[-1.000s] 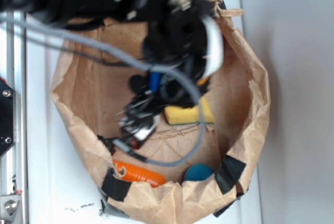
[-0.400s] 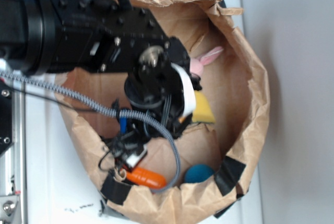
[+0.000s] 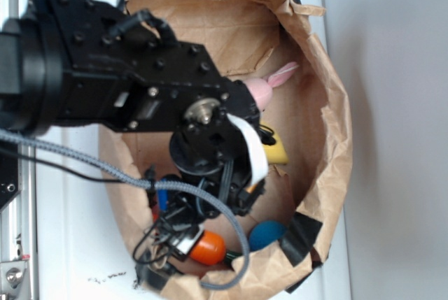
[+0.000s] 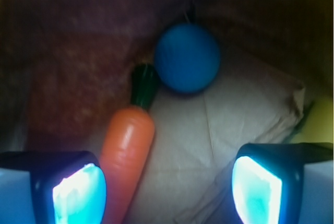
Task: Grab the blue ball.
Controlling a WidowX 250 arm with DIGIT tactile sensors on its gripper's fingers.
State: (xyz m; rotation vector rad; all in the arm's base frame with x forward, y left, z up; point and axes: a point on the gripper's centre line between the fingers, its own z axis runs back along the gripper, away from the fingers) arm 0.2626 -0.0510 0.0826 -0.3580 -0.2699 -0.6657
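The blue ball (image 3: 267,234) lies on the floor of a brown paper bag (image 3: 329,139), near its front wall; in the wrist view the ball (image 4: 187,58) sits ahead of the gripper, up the frame. My gripper (image 4: 168,188) is open, its two glowing pads (image 4: 79,195) wide apart with only bag floor and the carrot's side between them. From outside, the gripper (image 3: 183,240) hangs low in the bag, left of the ball, not touching it.
An orange toy carrot (image 4: 127,148) with a dark green top lies by the left pad, its top next to the ball. A yellow sponge wedge (image 3: 275,147) and a pink toy (image 3: 269,84) sit farther back. Black tape (image 3: 299,237) patches the bag rim.
The arm has moved toward the bag's front and lower, bringing the gripper down by the carrot and closer to the ball. The bag's rim has shifted a little.
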